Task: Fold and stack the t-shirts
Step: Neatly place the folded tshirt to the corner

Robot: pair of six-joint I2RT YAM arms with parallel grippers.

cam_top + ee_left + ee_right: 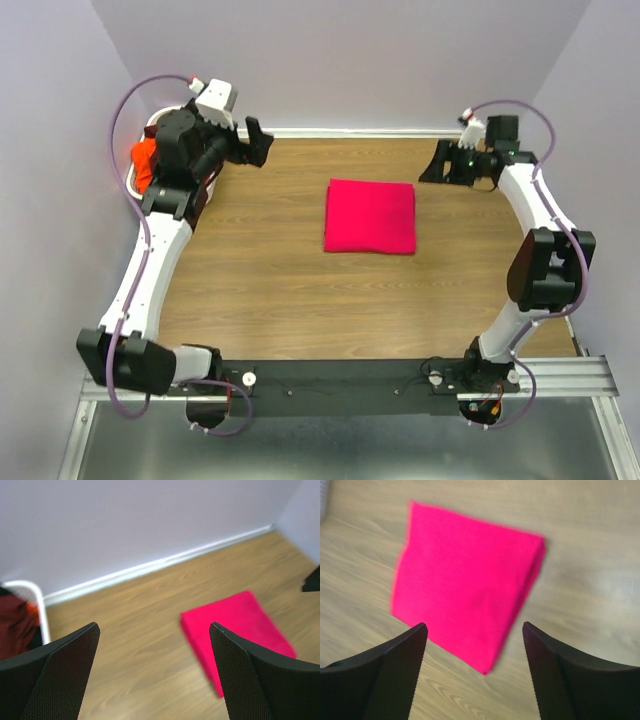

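The pinkish-red t-shirt (370, 216) lay folded into a neat square on the table (260, 290), and neither arm touched it. The left gripper (152, 630) hung with its jaws wide apart and nothing between them. The folded shirt sat ahead of it and to its right. The white basket (41, 611) stood off to its left, with a dark maroon t-shirt (15, 622) and an orange t-shirt (143, 160) bunched inside. The right gripper (475, 627) was just as spread and empty, with the red square lying straight ahead of its fingertips.

To my eye it was all light, limp cloth with nothing stiff in it. A bunched shirt would likely sag and trail on its way out of the basket, so a raised fold near the top of the heap looked the best pinch. The folded one might fall open if caught by a single layer; its thick doubled edge seemed the safer hold.
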